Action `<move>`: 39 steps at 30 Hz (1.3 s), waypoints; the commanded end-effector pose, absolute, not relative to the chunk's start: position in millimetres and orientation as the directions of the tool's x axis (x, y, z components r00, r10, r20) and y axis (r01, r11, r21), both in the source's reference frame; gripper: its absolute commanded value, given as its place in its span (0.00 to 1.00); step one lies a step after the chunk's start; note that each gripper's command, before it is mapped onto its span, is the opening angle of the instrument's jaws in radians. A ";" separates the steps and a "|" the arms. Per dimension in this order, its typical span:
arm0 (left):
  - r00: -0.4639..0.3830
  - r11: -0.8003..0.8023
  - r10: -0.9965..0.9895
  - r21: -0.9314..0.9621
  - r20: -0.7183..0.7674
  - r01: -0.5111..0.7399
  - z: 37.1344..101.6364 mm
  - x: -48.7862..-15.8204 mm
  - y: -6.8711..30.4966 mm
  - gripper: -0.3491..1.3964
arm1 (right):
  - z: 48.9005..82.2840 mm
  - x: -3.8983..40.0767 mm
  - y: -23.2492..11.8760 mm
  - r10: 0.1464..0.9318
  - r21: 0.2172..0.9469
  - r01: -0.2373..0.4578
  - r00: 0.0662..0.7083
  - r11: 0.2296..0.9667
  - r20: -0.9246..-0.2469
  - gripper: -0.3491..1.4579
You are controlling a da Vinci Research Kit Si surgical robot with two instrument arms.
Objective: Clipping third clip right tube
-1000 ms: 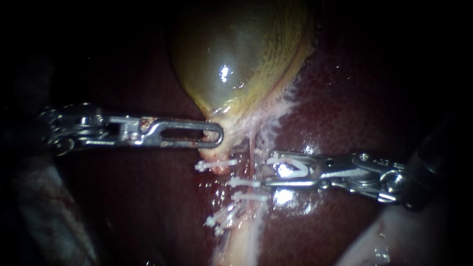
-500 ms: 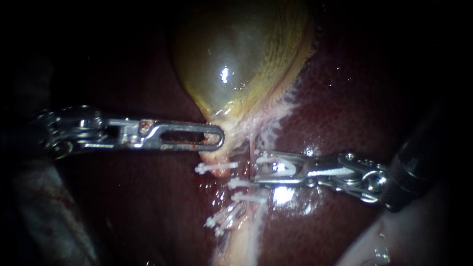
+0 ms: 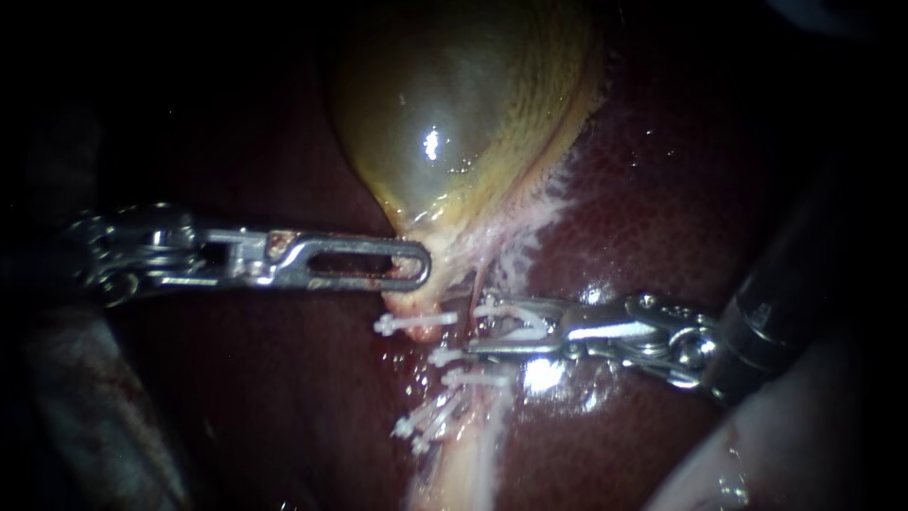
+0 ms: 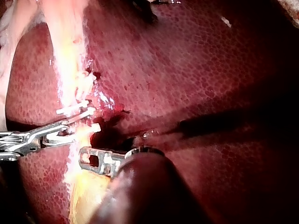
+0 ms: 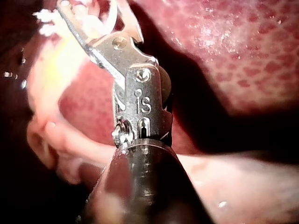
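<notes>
The right tube (image 3: 480,284) runs 12 to 6 o'clock; the right instrument (image 3: 480,328), from 3 o'clock, straddles it, jaws narrow around a clip (image 3: 515,331); the left instrument (image 3: 421,267) grips the gallbladder (image 3: 454,114)

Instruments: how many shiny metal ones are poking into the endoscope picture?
2. The left instrument comes in from the left, its tip at the narrow end of the gallbladder. The right instrument comes in from the right, jaws holding a white clip. None seems hidden.
</notes>
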State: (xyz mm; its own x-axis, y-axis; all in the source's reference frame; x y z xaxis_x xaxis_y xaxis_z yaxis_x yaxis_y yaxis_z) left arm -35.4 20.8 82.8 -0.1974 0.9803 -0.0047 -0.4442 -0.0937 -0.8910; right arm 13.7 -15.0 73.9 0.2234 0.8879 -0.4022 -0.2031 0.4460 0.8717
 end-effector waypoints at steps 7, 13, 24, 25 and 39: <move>-0.197 -0.095 0.980 -0.891 -0.006 -0.444 82.7 -35.5 20.6 0.00 | 74.2 13.7 -14.6 0.890 0.874 -0.205 0.222 0.441 -0.398 0.45; -0.197 -0.095 0.980 -0.891 -0.006 -0.444 82.7 -35.5 20.6 0.00 | 74.5 12.9 -14.5 0.892 0.876 -0.202 0.223 0.437 -0.394 0.45; -0.197 -0.095 0.980 -0.891 -0.006 -0.444 82.6 -35.4 20.6 0.00 | 74.6 12.3 -14.3 0.891 0.877 -0.200 0.224 0.438 -0.394 0.44; -0.197 -0.095 0.980 -0.891 -0.006 -0.444 82.6 -35.4 20.6 0.00 | 74.6 12.3 -14.3 0.891 0.877 -0.200 0.225 0.438 -0.394 0.44; -0.197 -0.095 0.980 -0.891 -0.006 -0.444 82.7 -35.5 20.6 0.00 | 75.5 13.0 -13.8 0.894 0.880 -0.200 0.223 0.432 -0.388 0.44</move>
